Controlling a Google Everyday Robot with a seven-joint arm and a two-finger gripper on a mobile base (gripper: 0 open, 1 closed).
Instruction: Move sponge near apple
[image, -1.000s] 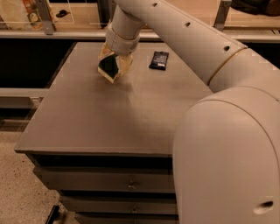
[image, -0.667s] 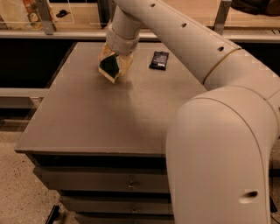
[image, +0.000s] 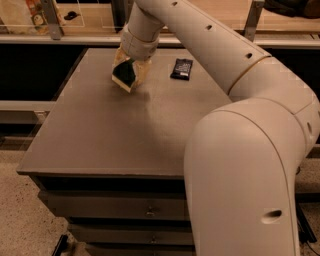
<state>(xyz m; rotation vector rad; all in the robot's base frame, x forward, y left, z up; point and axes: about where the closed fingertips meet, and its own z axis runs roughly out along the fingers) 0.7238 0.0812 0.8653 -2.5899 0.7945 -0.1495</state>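
Note:
My gripper is over the far left part of the table, reaching down from the arm that crosses the view. It is opening around the sponge, whose dark green top and pale yellow foam edge show between the fingers. The sponge is tilted, just above or barely touching the table top. The apple is out of view, possibly hidden behind the arm.
A small black rectangular packet lies on the table's far side, right of the gripper. My large white arm covers the right side of the view. Drawers sit below the table's front edge. A railing runs behind the table.
The gripper and sponge stay in about the same spot. The arm's near segment has shifted slightly in the view.

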